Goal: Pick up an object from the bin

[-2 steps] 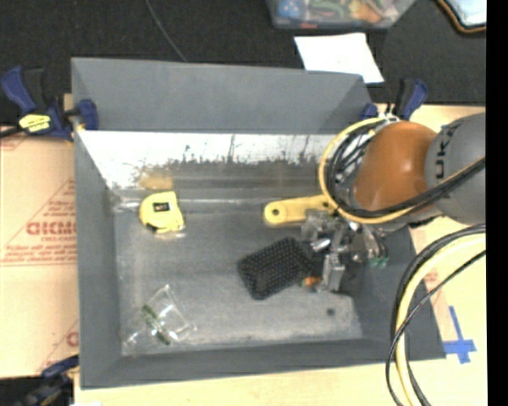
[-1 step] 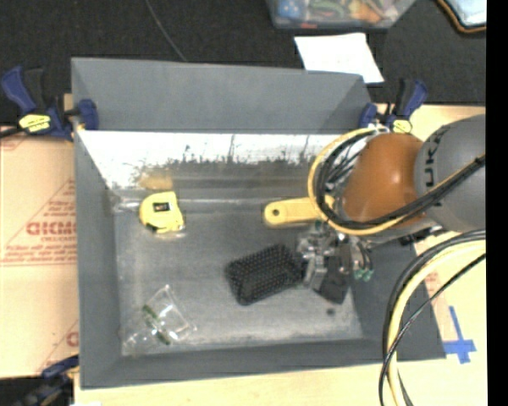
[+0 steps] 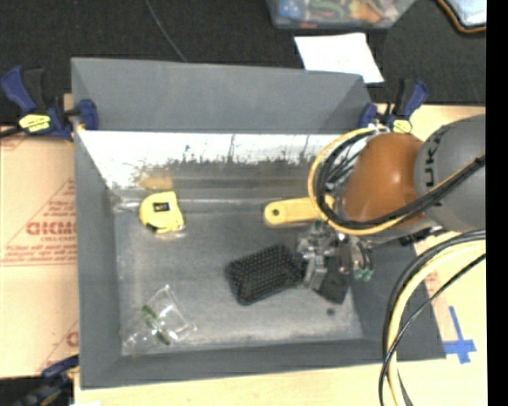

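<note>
My gripper hangs low in the right half of the bin, under the arm's orange cover. Just to its left lies a black brush with a bristled head, tilted, its right end reaching under the gripper. Whether the gripper touches the brush I cannot tell. A yellow handle-shaped thing lies just behind the gripper, with its right end hidden by the arm.
A yellow tape measure sits at the back left of the bin floor. A crumpled clear plastic bag with something green in it lies at the front left. The arm and its cables cover the bin's right side.
</note>
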`<state>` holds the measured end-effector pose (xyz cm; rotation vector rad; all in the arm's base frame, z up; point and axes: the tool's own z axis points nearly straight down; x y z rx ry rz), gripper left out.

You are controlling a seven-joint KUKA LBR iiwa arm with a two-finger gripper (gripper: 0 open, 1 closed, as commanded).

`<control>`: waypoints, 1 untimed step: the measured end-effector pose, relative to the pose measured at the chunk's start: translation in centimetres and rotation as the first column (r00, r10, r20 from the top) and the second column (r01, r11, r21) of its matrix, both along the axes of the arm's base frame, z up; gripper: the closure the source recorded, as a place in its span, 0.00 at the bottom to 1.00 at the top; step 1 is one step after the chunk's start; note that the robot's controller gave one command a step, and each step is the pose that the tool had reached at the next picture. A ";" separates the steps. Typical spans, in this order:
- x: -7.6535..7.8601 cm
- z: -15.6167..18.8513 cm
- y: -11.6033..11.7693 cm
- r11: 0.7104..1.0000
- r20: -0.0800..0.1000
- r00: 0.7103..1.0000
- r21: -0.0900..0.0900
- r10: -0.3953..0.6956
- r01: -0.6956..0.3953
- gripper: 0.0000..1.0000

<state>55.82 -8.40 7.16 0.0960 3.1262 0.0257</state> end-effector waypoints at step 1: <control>-0.4 2.7 0.0 1.000 -0.012 1.000 0.001 0.000 0.000 1.00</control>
